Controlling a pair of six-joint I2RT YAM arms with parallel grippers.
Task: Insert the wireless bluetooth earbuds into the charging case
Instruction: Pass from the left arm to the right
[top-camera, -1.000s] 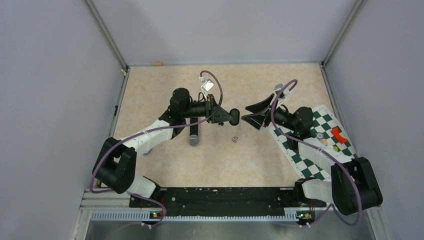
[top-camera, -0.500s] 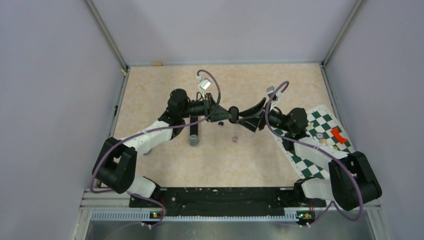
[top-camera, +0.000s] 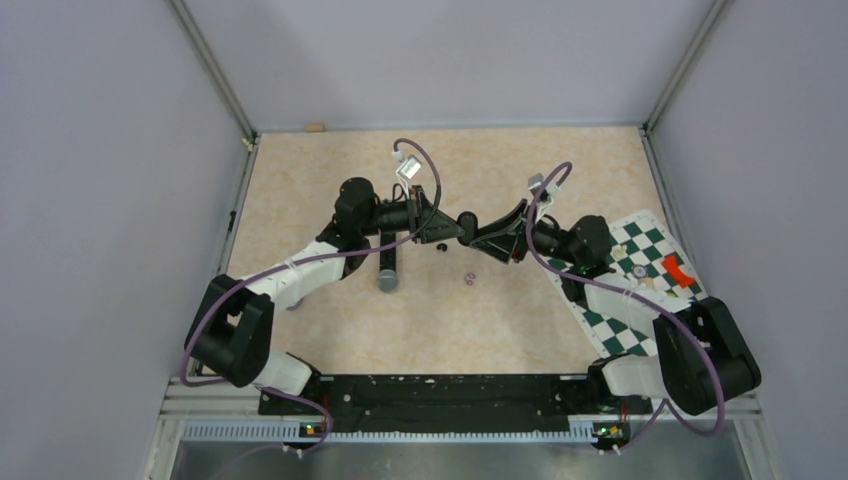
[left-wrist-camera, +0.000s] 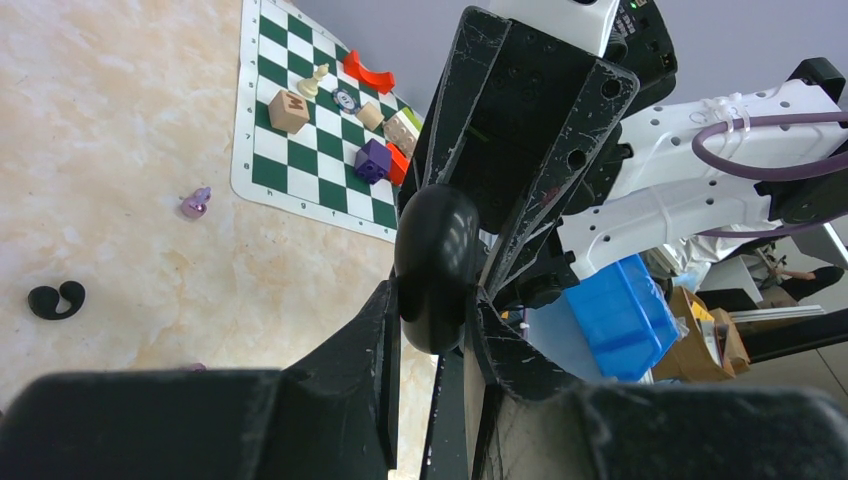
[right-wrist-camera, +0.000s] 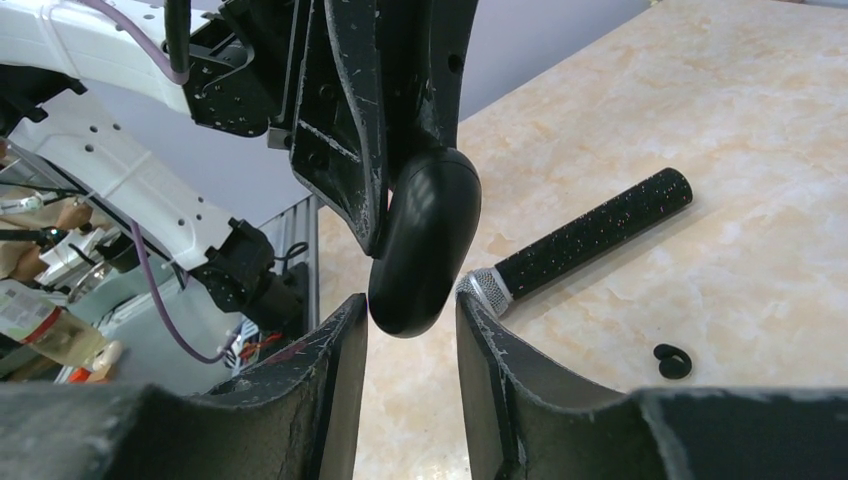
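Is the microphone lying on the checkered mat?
No, the microphone lies on the bare table, well to the left of the checkered mat.

The charging case (right-wrist-camera: 425, 240) sits between the fingers of left gripper (left-wrist-camera: 432, 310) and right gripper (right-wrist-camera: 408, 305); microphone (right-wrist-camera: 590, 238) and earbud (right-wrist-camera: 672, 361) lie on the table (right-wrist-camera: 760, 140) beyond.
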